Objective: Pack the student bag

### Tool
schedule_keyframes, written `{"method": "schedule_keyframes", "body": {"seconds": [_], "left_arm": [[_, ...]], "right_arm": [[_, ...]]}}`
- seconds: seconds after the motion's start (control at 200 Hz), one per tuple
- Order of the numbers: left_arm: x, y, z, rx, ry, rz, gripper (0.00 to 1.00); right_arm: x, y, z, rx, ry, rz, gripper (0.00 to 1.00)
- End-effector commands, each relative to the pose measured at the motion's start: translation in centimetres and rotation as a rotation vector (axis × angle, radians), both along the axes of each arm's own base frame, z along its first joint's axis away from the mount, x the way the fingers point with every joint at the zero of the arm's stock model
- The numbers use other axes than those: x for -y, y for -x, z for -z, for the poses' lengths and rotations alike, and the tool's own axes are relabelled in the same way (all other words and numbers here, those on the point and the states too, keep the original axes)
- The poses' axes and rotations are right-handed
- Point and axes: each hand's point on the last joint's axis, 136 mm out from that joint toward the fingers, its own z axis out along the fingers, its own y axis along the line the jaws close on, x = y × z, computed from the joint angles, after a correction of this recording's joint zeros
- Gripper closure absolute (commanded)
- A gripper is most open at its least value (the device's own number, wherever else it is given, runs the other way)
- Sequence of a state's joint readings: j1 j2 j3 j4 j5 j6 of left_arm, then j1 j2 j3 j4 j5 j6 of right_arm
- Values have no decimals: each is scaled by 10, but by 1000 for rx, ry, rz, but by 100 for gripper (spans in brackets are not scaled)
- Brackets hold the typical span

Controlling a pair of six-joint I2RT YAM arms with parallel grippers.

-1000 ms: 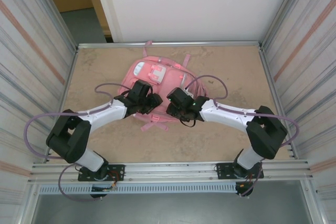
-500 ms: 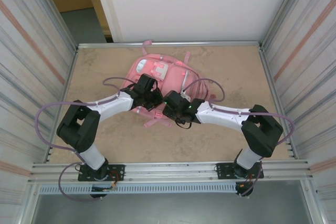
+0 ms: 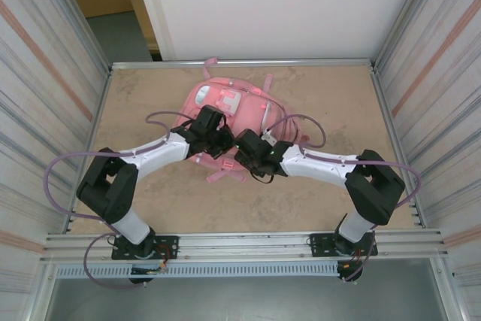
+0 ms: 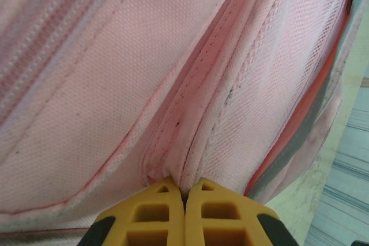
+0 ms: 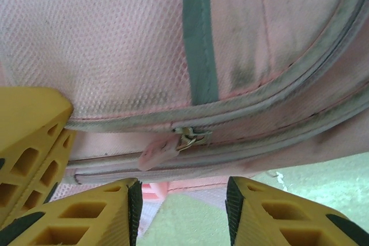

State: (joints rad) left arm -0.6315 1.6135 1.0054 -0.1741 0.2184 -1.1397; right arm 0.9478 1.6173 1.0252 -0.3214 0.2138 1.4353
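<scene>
Left pincer (image 4: 184,193) pinches seam fold (image 4: 173,159) of large pink fabric backpack (image 4: 98,84); right pincer (image 5: 181,200) agape, empty, beside pink zip tab (image 5: 157,154). Risk: shallow pinch slips under pull.

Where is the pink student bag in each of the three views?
Top external: the student bag lies centre, slightly toward the far side.
Left wrist: its fabric spreads above the left pincer.
Right wrist: its mesh and zip cross the upper half.
Shared landmark: grey trim band, both wrist views.
</scene>
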Motion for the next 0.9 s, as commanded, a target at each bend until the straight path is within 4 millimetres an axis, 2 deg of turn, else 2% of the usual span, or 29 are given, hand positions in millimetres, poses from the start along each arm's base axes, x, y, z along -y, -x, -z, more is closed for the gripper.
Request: {"method": "schedule_keyframes", "body": {"seconds": [0.0, 0.15, 0.246, 0.481, 0.591, 0.747, 0.897], "left_arm": [[18, 9, -29, 21, 100, 34, 100], [19, 13, -29, 5, 112, 22, 100], [18, 13, -31, 10, 113, 22, 100], [17, 12, -31, 8, 117, 12, 100], [18, 11, -33, 13, 124, 10, 100], [11, 10, -32, 12, 104, 6, 100], [4, 9, -27, 5, 95, -2, 100]], "right_arm": [[-1, -8, -16, 50, -16, 72, 57], [12, -27, -10, 136, 101, 106, 57], [22, -32, -5, 171, 156, 128, 62], [33, -27, 5, 143, 148, 146, 65], [37, -26, 4, 147, 167, 139, 74], [44, -26, -11, 213, 197, 110, 92], [58, -19, -26, 254, 249, 51, 100]]}}
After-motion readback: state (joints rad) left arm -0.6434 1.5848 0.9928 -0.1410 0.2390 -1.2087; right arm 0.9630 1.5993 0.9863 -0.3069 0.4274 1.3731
